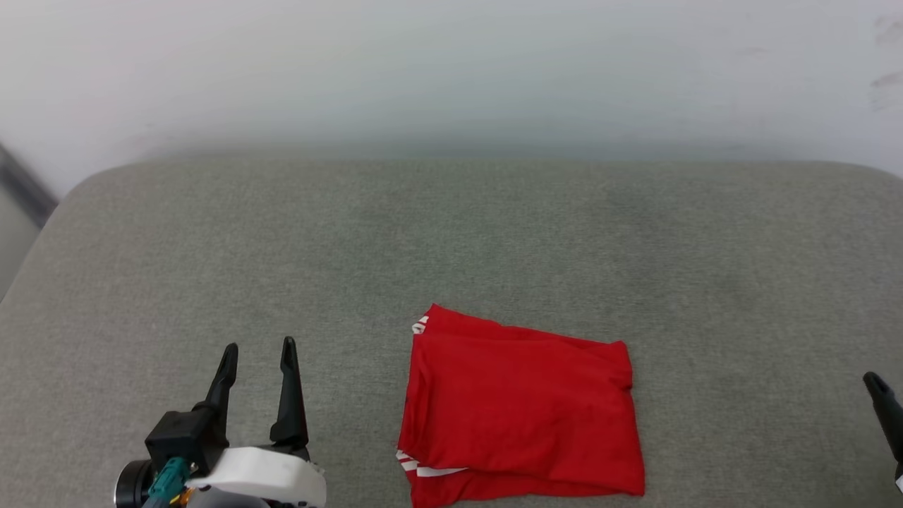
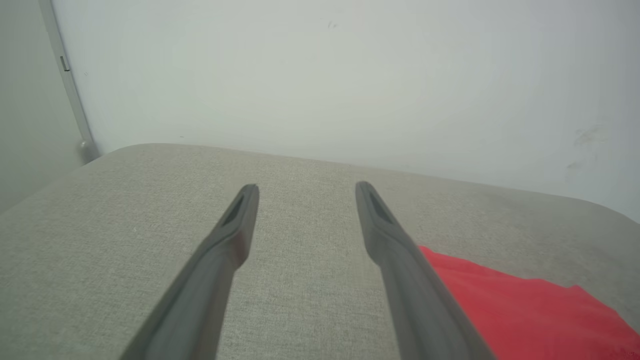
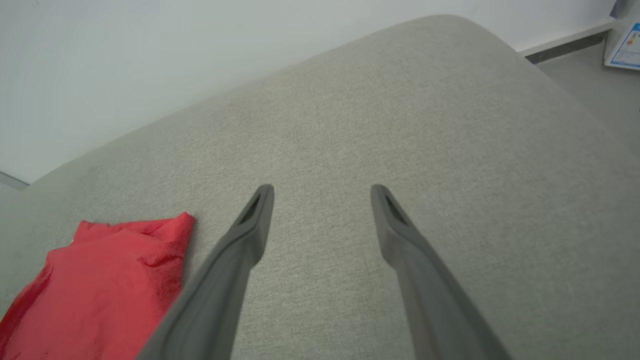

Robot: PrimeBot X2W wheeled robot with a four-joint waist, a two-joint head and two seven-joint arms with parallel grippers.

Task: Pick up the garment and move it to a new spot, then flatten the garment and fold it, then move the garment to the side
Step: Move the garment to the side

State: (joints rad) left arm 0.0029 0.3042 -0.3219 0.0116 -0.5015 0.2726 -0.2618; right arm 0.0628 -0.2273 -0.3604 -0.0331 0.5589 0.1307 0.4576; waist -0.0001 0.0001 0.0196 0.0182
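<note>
The garment (image 1: pixel 522 409) lies folded into a red rectangle on the grey cushion (image 1: pixel 451 240), near its front edge, with bits of white striped trim showing at its left corners. My left gripper (image 1: pixel 258 351) stands open to the garment's left, well apart from it and holding nothing. In the left wrist view the left gripper (image 2: pixel 307 189) points over bare cushion, the garment (image 2: pixel 525 315) at lower right. One right fingertip (image 1: pixel 877 384) shows at the far right edge. In the right wrist view the right gripper (image 3: pixel 322 189) is open and empty, the garment (image 3: pixel 100 285) at lower left.
A pale wall (image 1: pixel 451 70) rises behind the cushion. The cushion's rounded left corner (image 1: pixel 77 190) drops off toward a dark strip. In the right wrist view, floor and a printed sheet (image 3: pixel 625 45) lie beyond the cushion's right end.
</note>
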